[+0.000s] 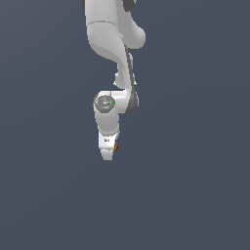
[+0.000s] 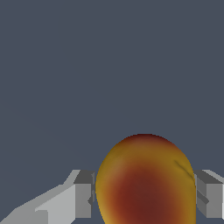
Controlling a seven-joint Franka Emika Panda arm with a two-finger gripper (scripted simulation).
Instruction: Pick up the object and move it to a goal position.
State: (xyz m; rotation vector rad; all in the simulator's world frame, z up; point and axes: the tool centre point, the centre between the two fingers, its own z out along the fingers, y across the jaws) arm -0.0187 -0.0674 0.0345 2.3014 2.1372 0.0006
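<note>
Exterior view: one white arm [image 1: 114,53] hangs down from the upper edge of the frame against a flat grey-blue background. The wrist joint sits about mid-frame, and the claw [image 1: 108,152] points downward below it. The fingers appear drawn close together, but from this angle they merge into one white tip, so the gap cannot be read. A small sliver of orange and red, the object [image 1: 115,146], shows at the claw's edge on the exterior view's right, mostly hidden behind the white finger body. Count here: one arm, one claw, one object, only partly visible.

Wrist view: the object [image 2: 146,183] fills the space between the two fingers. It is rounded, orange-yellow around the rim with a broad dark red patch in the middle, and its lower part runs out of frame. One grey finger pad [image 2: 83,199] sits against one flank and the other pad [image 2: 209,199] against the opposite flank, both touching the surface with no visible gap. The claw is closed on the object, open only as wide as the object itself. Nothing but plain grey-blue background lies behind. Count here: two fingers, one object.
</note>
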